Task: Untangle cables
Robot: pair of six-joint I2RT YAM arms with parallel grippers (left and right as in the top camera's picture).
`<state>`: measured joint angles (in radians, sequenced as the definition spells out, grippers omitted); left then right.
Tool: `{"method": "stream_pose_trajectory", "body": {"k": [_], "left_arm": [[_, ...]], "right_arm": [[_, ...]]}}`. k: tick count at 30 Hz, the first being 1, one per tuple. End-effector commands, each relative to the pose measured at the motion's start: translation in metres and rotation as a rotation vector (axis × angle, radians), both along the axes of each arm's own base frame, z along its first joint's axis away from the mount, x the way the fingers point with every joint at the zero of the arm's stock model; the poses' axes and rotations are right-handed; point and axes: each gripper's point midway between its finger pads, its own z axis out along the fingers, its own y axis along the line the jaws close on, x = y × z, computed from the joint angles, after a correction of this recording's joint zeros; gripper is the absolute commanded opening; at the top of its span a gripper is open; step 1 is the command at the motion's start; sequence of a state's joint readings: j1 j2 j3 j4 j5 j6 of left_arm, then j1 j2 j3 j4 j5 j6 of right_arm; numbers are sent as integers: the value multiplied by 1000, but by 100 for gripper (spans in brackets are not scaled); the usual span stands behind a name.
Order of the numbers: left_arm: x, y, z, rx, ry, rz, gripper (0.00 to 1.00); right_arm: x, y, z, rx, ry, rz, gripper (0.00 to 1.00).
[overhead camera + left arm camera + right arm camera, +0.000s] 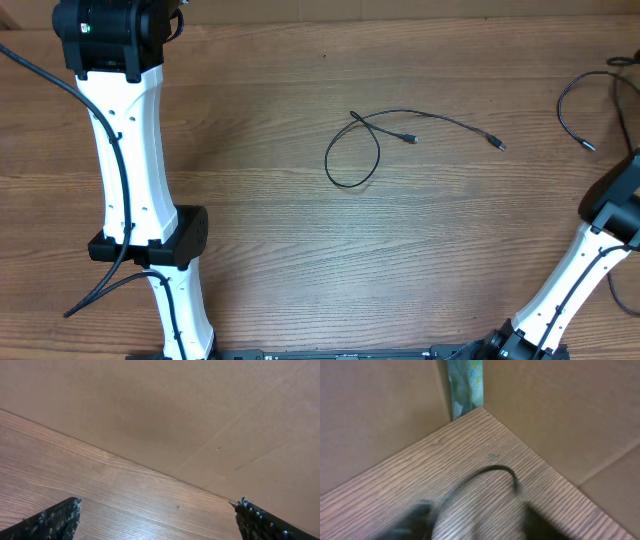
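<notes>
My left gripper (157, 507), at ten o'clock, hangs wide open above the tabletop (250, 250), a looped cable (352, 150) lies near the centre, and at two o'clock my blurred right gripper (475, 522) stands parted beside a second cable (492, 470).

Wide-spread left gripper (157, 504) over table (100, 485)
</notes>
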<state>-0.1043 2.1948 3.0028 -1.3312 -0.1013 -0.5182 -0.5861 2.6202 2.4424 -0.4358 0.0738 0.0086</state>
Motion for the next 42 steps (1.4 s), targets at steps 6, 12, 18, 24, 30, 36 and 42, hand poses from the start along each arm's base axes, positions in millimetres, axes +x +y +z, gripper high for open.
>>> {"method": "stream_pose_trajectory", "body": {"k": [6, 12, 18, 24, 30, 36, 42], "left_arm": [[2, 1, -1, -16, -1, 20, 99], [2, 8, -1, 5, -3, 56, 100], [1, 12, 0, 28, -3, 65, 100], [1, 15, -1, 47, -2, 76, 99], [0, 15, -2, 47, 3, 76, 99], [0, 15, -2, 46, 3, 75, 100], [1, 13, -2, 39, 3, 71, 99]], "right_arm": [[14, 25, 81, -16, -134, 76, 100], [-49, 20, 135, 74, -147, -306, 100], [-141, 16, 86, 246, 64, -664, 100], [-223, -6, 58, 398, 138, -938, 100], [-275, -30, 28, 551, 170, -1038, 100], [-296, -33, -25, 627, 242, -1072, 100], [-291, -19, -90, 713, 281, -1020, 100]]}}
